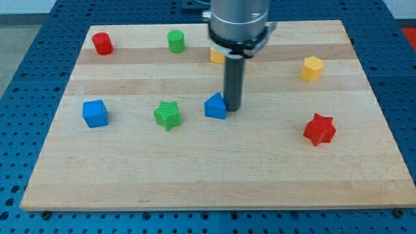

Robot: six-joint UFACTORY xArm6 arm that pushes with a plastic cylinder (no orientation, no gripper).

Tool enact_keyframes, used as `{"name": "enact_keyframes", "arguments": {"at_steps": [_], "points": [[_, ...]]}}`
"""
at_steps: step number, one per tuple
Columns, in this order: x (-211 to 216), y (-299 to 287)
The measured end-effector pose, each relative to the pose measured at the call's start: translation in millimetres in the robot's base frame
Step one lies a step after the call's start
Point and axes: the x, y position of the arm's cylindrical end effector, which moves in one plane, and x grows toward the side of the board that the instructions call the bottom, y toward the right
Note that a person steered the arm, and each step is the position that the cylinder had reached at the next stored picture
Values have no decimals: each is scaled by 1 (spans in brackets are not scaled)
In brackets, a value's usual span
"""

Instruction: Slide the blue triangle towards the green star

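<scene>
In the camera view, my tool is just a straight dark rod. It cannot open or close, and it holds nothing. My tip sits right against the right side of the blue triangle, touching it or almost touching it.

The blue triangle is near the middle of the desk. The green star is to its left, close by but with a gap of bare wood between them. So I think the job is partly done: my tip is on the correct side to push left, and a short slide is left.

Now I count. Blue blocks: two, the triangle and a blue cube far to the left. Green: two, the star and a green cylinder at the far edge. Red: two, a red cylinder at the far left and a red star on the right. Yellow: two, a yellow block on the right and another yellow block, half hidden behind my arm.
</scene>
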Motion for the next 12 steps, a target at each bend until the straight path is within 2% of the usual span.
{"name": "enact_keyframes", "arguments": {"at_steps": [2,3,7,8,9,10,12], "points": [[-12,-67],[-12,-71],[16,-46],[27,-41],[63,-38],[63,-38],[-3,-119]]}}
